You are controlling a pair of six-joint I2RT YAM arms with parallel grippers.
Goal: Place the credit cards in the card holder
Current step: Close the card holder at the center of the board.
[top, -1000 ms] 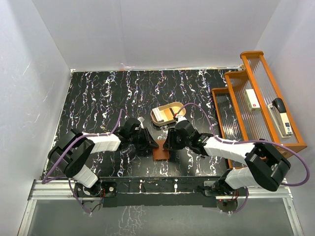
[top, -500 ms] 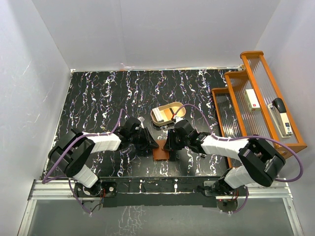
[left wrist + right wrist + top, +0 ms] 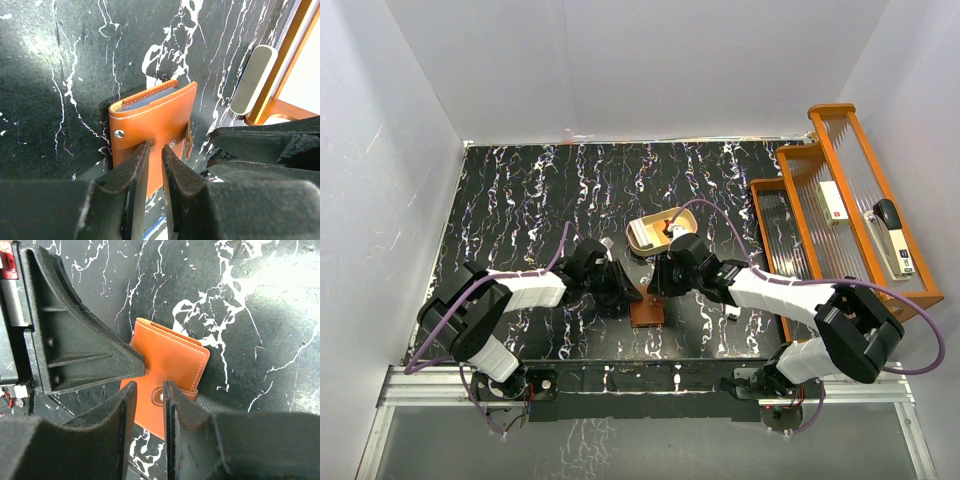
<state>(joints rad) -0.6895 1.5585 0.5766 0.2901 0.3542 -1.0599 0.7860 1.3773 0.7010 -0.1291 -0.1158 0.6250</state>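
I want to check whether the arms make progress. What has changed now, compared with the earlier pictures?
The right gripper moved a little to the left and away from the bases, nearer to the tan tray. Its jaws now stand open just short of the card holder, with nothing between them. The left gripper, clamped on the holder's edge, stayed in place, and so did the card holder and the tray.

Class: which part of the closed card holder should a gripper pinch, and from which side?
Probably the snap tab on the card holder, from above at the edge it wraps: the cover lies flat, so only that strap can be straddled.
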